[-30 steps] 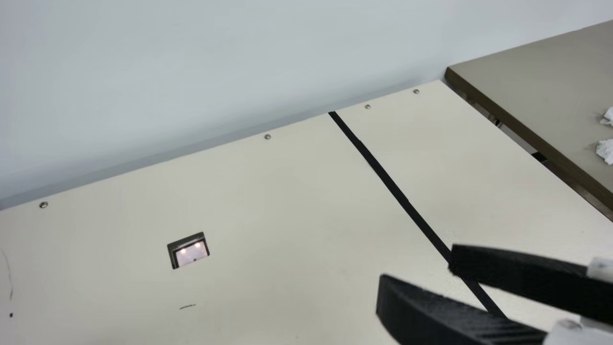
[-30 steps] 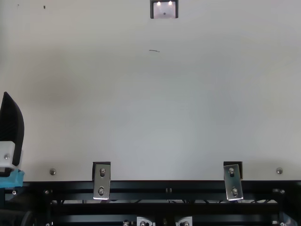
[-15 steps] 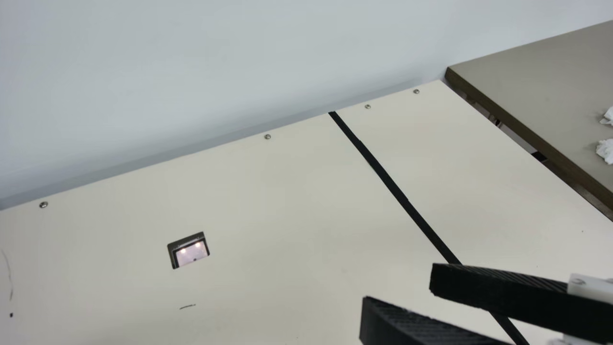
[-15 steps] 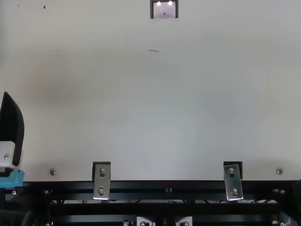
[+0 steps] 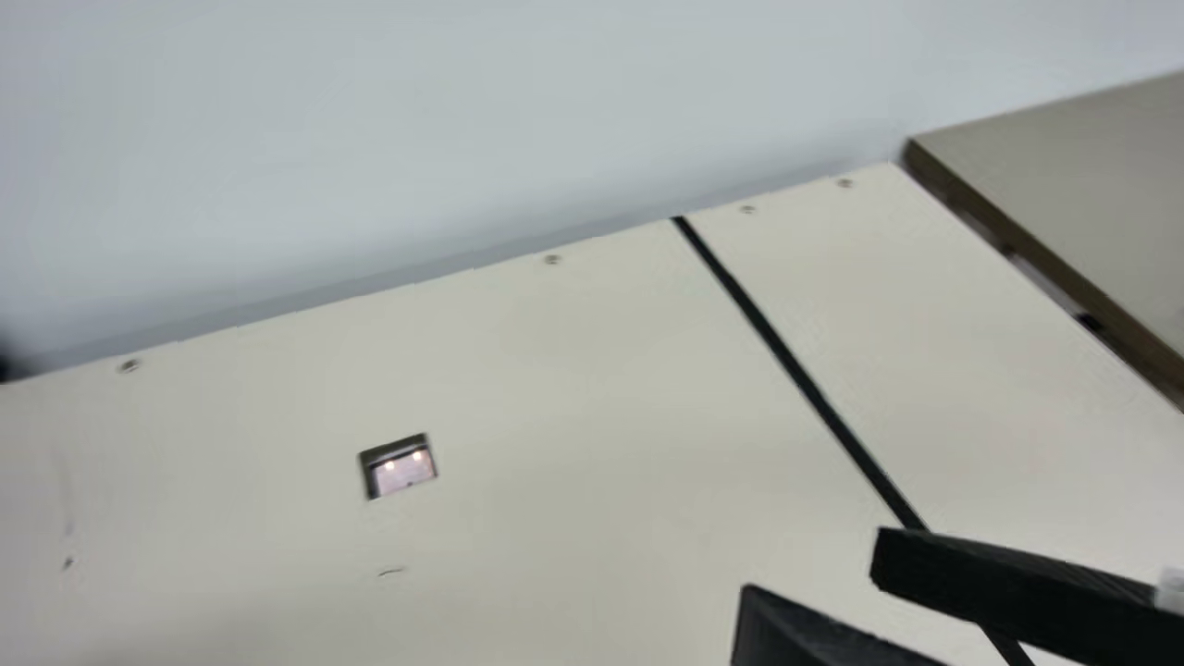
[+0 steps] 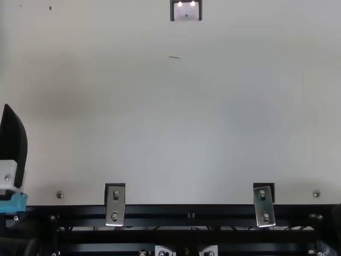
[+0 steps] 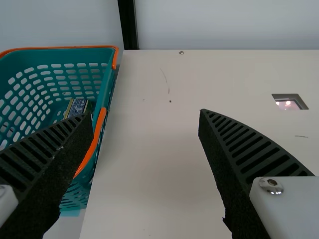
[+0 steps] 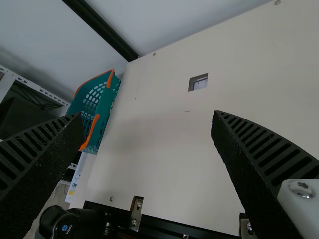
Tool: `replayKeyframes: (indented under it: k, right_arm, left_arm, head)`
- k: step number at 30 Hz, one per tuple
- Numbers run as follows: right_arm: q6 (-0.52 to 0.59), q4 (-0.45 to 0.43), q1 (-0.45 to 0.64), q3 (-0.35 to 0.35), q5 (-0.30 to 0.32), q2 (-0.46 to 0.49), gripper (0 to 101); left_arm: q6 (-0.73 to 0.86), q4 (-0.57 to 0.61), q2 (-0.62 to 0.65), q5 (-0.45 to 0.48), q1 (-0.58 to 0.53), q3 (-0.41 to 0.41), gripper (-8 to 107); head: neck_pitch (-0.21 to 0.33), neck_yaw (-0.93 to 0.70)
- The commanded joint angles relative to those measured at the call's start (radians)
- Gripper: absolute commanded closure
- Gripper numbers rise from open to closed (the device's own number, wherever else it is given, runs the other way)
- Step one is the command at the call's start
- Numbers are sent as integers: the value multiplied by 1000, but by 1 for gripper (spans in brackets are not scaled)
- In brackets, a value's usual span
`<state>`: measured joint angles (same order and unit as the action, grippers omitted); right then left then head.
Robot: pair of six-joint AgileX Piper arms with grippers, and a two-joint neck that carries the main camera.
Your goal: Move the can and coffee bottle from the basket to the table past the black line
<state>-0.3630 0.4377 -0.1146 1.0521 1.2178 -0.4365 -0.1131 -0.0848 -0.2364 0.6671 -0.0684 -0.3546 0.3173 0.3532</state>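
Cream table (image 5: 573, 388), broad room between its left edge and the black line (image 5: 786, 365), teal basket (image 7: 75, 55) just beside that edge, left gripper (image 6: 11, 146) and right gripper (image 5: 814, 573) both wide open, holding nothing, 1 patterned item (image 7: 76, 107) in basket, can or bottle I cannot tell

Soft diffuse light, faint shadows on table (image 6: 224, 133)

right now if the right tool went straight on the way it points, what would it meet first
Probably the cream tabletop: the right tool seems to slant down toward it, though its height is unclear.
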Motion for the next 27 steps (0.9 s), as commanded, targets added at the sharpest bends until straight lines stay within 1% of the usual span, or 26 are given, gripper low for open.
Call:
replayKeyframes:
  k: [1,9,15,19,27]
  right_arm:
    - [0,0,0,0,0,0,0]
    - [0,0,0,0,0,0,0]
    - [0,0,0,0,0,0,0]
    - [0,0,0,0,0,0,0]
    - [0,0,0,0,0,0,0]
  left_arm:
    - [0,0,0,0,0,0,9]
    - [0,0,0,0,0,0,9]
    - [0,0,0,0,0,0,9]
    - [0,0,0,0,0,0,9]
    - [0,0,0,0,0,0,9]
  head:
    - [-2,-42]
    - [-12,-253]
    - [-5,-421]
    - [12,-532]
    - [75,-743]
